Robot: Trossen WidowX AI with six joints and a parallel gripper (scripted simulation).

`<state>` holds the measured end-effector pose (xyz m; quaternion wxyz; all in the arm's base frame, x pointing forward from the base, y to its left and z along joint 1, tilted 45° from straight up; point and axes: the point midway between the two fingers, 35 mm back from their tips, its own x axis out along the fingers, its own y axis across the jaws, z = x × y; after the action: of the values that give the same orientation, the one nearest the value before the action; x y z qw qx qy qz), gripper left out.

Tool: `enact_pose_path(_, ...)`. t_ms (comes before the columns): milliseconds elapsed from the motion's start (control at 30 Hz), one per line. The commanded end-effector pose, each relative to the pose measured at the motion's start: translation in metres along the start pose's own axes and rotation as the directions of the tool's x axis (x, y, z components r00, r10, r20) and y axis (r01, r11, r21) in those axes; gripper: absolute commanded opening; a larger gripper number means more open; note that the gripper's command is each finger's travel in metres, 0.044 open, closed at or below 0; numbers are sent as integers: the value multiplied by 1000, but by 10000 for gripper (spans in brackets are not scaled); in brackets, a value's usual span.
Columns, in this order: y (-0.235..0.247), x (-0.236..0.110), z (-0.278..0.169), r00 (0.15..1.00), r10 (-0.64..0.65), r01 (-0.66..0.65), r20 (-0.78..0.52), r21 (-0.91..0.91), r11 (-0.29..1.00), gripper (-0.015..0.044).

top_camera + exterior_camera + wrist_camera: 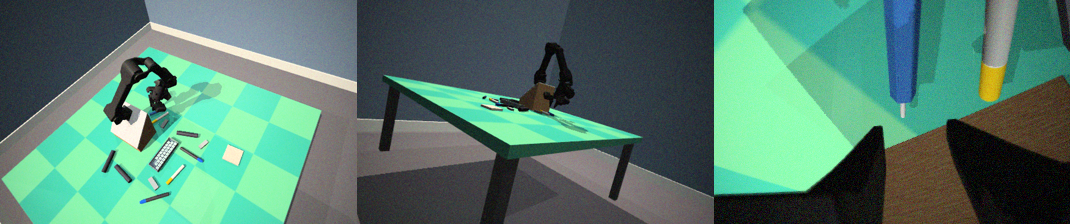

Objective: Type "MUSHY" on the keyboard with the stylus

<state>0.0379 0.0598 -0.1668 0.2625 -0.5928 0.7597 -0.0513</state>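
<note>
The blue stylus [903, 55] with a thin pale tip lies on the desk beside the arm's wedge base. In the top view only part of the stylus [152, 113] shows beside the gripper. My gripper [915, 125] [553, 106] is open and empty, above the desk. In the wrist view its fingertips are just below the stylus tip, one to each side of its line. The small keyboard [164, 154] with white keys lies in front of the base and is outside the wrist view.
A white marker with a yellow end [1001, 40] [160, 117] lies right of the stylus in the wrist view. The wedge base [147, 134] [1014, 130] stands close by. Dark bars, blue-ended pens, grey blocks, another white-yellow marker [176, 174] and a beige square [233, 155] lie around the keyboard.
</note>
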Motion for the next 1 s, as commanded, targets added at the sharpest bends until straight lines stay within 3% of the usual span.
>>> enact_pose_path(0,-1,3,1,1000,-2,2,-2,-4,1000,150)
enact_pose_path(967,0,25,14,1000,-2,2,-2,-4,1000,150)
